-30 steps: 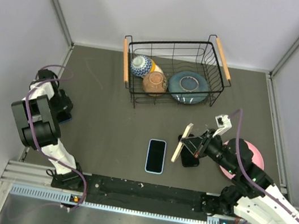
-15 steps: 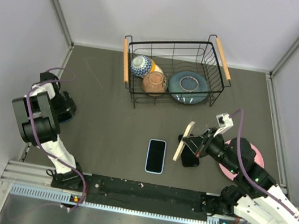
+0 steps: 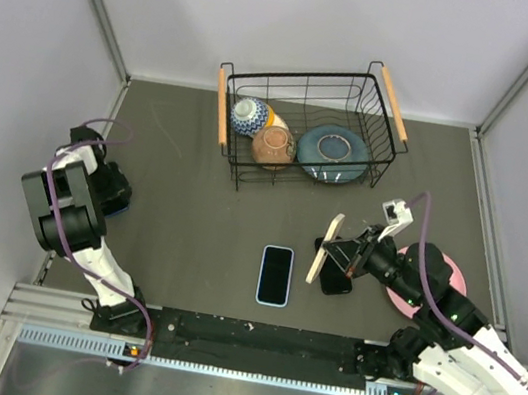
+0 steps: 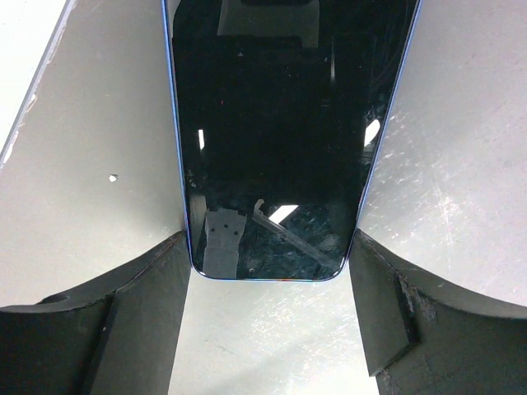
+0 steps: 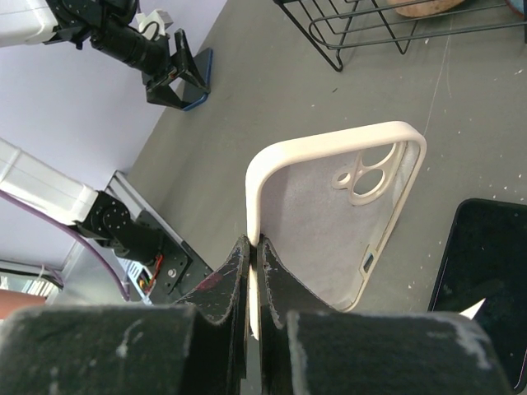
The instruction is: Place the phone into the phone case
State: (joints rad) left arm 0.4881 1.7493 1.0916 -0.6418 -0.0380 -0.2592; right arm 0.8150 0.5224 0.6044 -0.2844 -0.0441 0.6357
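Observation:
Three dark-screened phones are in view. One with a blue rim lies flat at the table's far left, its lower end between the fingertips of my left gripper; both fingertips touch its long edges. Another phone lies face up at the middle of the table, near the front. To its right, my right gripper is shut on the rim of the cream phone case, holding it upright on edge above the table. The case's open inner side and camera cut-out face the wrist camera.
A black wire basket with wooden handles stands at the back, holding a patterned bowl, a brown bowl and a dark teal plate. A pink plate lies under the right arm. Walls close in left and right.
The left gripper's fingers have drawn inward onto the blue-rimmed phone. The left wrist shifted slightly. The right arm and the case have barely moved.

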